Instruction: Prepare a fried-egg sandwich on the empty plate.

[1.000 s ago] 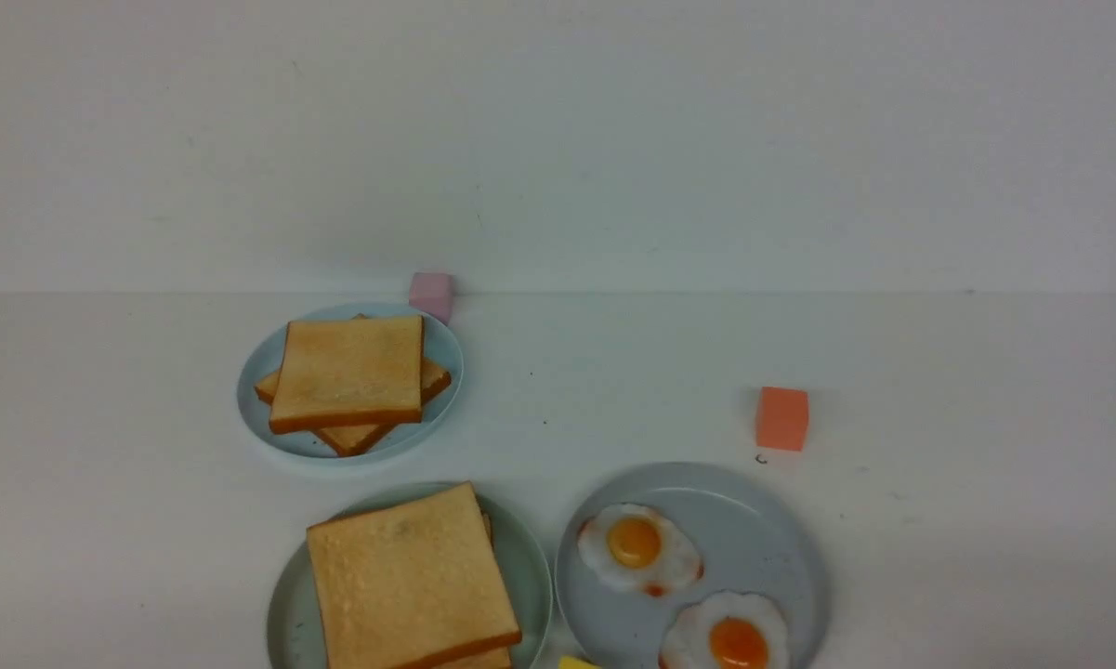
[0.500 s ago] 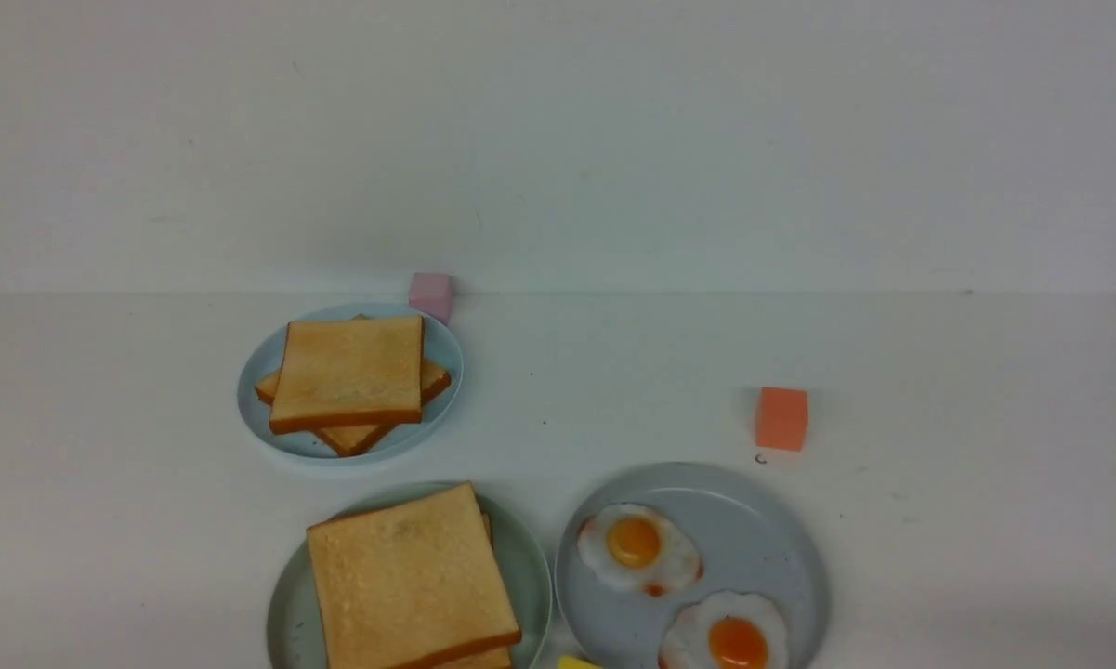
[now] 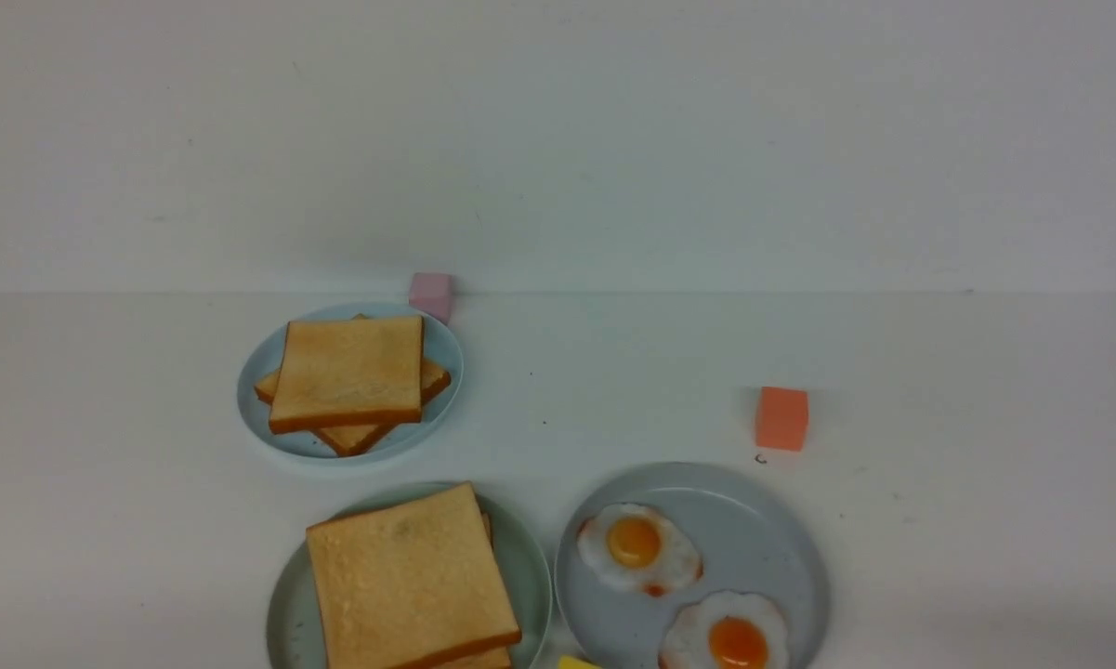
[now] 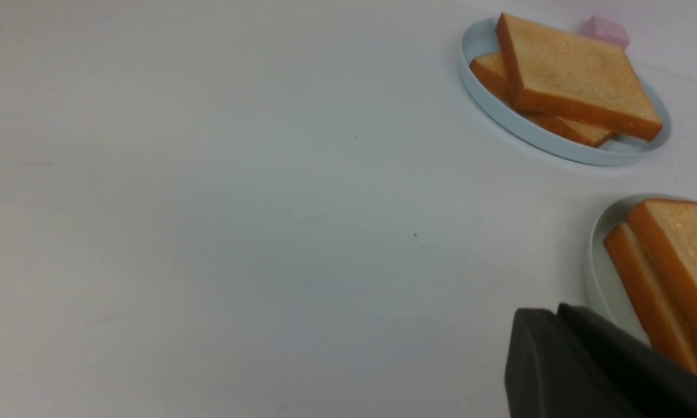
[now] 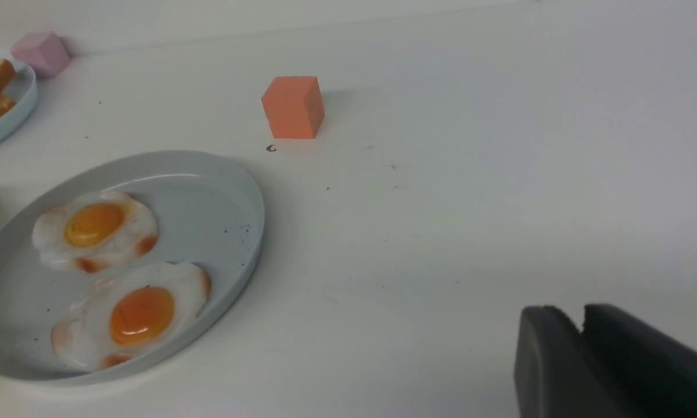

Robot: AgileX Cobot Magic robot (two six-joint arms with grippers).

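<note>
Two square golden-brown toast slices [image 3: 409, 576] lie stacked on the pale mint-green plate [image 3: 531, 557] at the front, left of centre. No egg shows between them in any view. The stack also shows in the left wrist view [image 4: 673, 261]. My left gripper [image 4: 557, 316] is shut and empty, just beside that plate's rim [image 4: 599, 273]. My right gripper [image 5: 580, 316] is slightly open and empty over bare table, right of the egg plate. Neither gripper shows in the front view.
A grey-blue plate [image 3: 771, 539] at the front right holds two fried eggs [image 3: 636, 548] [image 3: 729, 639]. A smaller light-blue plate [image 3: 444, 353] behind holds two toast slices [image 3: 348, 372]. A pink cube [image 3: 430, 293], an orange cube [image 3: 781, 418] and a yellow piece [image 3: 576, 663] lie around.
</note>
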